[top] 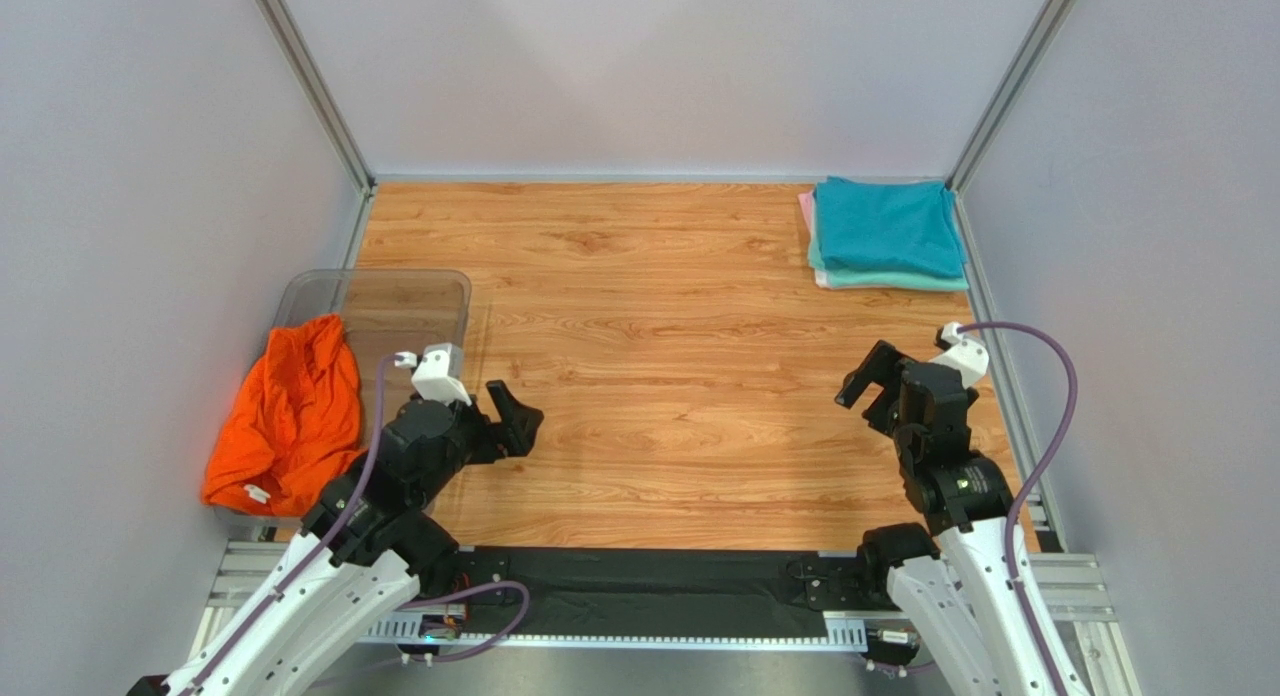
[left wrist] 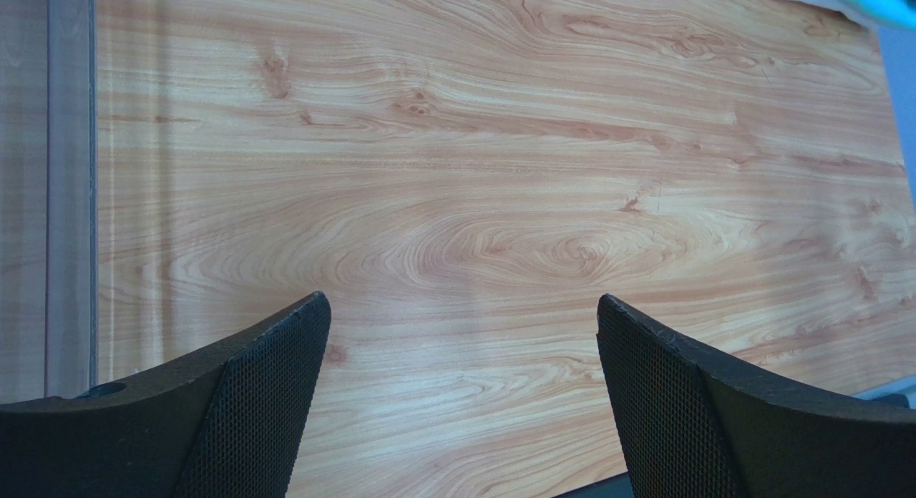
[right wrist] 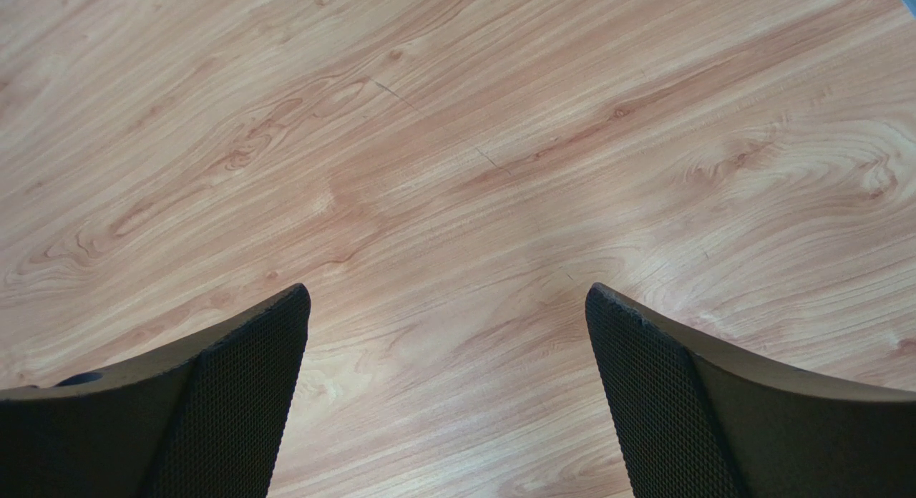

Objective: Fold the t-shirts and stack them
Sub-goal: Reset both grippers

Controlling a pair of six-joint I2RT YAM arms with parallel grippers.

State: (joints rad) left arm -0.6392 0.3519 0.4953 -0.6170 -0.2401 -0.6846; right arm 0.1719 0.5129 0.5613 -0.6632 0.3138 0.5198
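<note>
Nearby, the orange t-shirt [top: 293, 419] lies left of the left hand [top: 516, 420].

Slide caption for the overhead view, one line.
Orange t-shirt crumpled at the clear tub, teal-topped folded stack far right, left pincer and right pincer open, empty.

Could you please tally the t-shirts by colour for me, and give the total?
Teal-blue t-shirt: 1, folded, top of the stack
Mint green t-shirt: 1, in the stack
Pale pink t-shirt: 1, in the stack
Orange t-shirt: 1, crumpled at the clear tub
Total: 4
</note>
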